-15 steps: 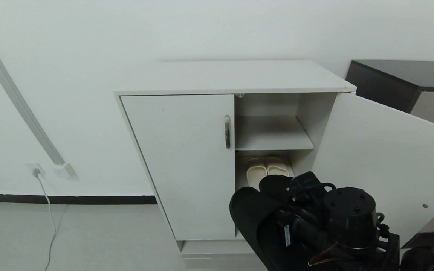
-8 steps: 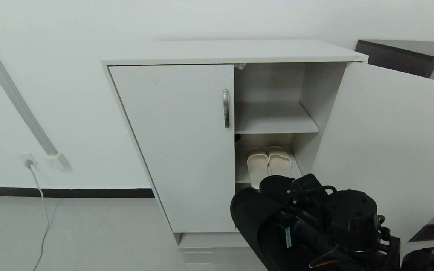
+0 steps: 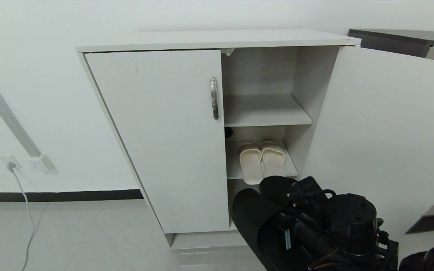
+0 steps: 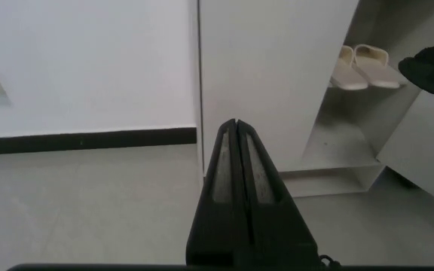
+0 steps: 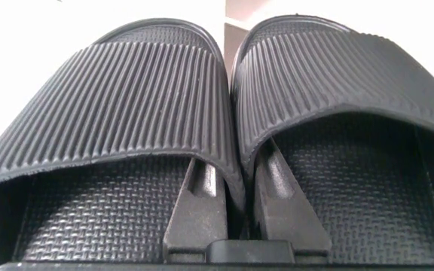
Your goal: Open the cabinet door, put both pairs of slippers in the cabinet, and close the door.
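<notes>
Black slippers (image 5: 149, 98), ribbed straps, pebbled footbeds, pinched at inner edges by right gripper (image 5: 236, 162). Left gripper (image 4: 236, 126) pressed together. Cream pair (image 3: 262, 160) on cabinet (image 3: 217, 37) shelf.

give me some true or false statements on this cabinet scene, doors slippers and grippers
1. The right door of the cabinet stands open. True.
2. The cream slippers lie on the top shelf. False: they lie on the shelf below it.
3. The right gripper is shut on the black slippers. True.
4. The left gripper holds a slipper. False: it is shut on nothing.
5. The left door is open too. False: it is shut.
</notes>
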Motion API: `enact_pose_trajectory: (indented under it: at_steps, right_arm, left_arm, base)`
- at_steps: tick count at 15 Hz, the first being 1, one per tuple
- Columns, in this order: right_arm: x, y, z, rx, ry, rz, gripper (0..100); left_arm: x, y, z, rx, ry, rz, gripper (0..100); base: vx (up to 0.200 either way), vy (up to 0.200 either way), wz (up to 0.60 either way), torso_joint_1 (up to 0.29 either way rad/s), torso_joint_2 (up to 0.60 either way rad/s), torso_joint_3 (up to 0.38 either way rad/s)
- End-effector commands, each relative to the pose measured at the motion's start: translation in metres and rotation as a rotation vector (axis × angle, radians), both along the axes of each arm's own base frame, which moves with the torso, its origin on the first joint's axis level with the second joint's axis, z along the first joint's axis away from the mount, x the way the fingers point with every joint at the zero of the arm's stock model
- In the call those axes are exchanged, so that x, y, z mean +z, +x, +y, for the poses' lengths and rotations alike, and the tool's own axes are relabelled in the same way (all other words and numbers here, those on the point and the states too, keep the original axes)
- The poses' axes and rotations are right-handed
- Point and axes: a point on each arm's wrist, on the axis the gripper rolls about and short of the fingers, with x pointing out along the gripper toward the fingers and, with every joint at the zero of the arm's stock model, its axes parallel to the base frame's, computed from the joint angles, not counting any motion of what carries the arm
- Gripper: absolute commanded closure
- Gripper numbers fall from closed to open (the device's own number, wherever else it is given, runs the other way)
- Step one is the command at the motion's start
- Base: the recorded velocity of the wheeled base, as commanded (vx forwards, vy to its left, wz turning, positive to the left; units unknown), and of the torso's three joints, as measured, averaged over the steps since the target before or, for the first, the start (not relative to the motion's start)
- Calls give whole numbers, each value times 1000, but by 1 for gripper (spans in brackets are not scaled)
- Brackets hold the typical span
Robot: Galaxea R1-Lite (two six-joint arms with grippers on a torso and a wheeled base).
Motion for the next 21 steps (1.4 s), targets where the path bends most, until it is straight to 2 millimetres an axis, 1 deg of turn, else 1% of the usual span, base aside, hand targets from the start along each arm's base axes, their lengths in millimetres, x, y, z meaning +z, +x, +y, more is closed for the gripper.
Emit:
enact_pose_trajectory:
  at_steps: [1,3,5,7,9,10,11,13,14,15,16,17,21]
  right_arm:
    - [-2,0,2,5,-2,2,100]
    - [-3,1,2,-1,0,-5,100]
    - [5,9,11,-33,23,-41,100]
    - [21,25,26,-224,18,-59,100]
    - [41,34,39,-358,28,-34,100]
    - [46,37,41,-396,22,-28,100]
    - [62,43,45,-458,32,-28,100]
    - [92,44,47,-469,53,-38,100]
    - [108,45,45,-475,66,-46,100]
    - [123,50,42,-494,78,-53,100]
    - [131,56,40,-508,84,-56,100]
    - [136,61,38,-519,85,-59,100]
    - [133,67,36,-521,65,-51,100]
  left_arm:
    - [0,0,0,1,-1,2,100]
    - [0,0,0,1,-1,1,100]
    - [0,0,0,1,-1,2,100]
    - [0,0,0,1,-1,1,100]
    - [0,0,0,1,-1,2,100]
    - [0,0,0,1,-1,2,100]
    - [0,0,0,1,-1,2,100]
    - [0,0,0,1,-1,1,100]
    - [0,0,0,1,-1,1,100]
    - [0,0,0,1,-1,2,100]
    - [0,0,0,1,1,1,100]
    - [0,0,0,1,1,2,100]
    - [0,0,0,1,2,2,100]
  base:
    - [0,0,0,0,0,0]
    - [0,0,0,0,0,0]
    - [0,0,0,0,0,0]
    - [0,0,0,0,0,0]
    - [0,0,0,0,0,0]
    - [0,0,0,0,0,0]
    - [0,0,0,0,0,0]
    - [0,0,0,0,0,0]
    - [0,0,0,0,0,0]
    - [0,0,0,0,0,0]
    - [0,0,0,0,0,0]
    - [0,0,0,0,0,0]
    - [0,0,0,0,0,0]
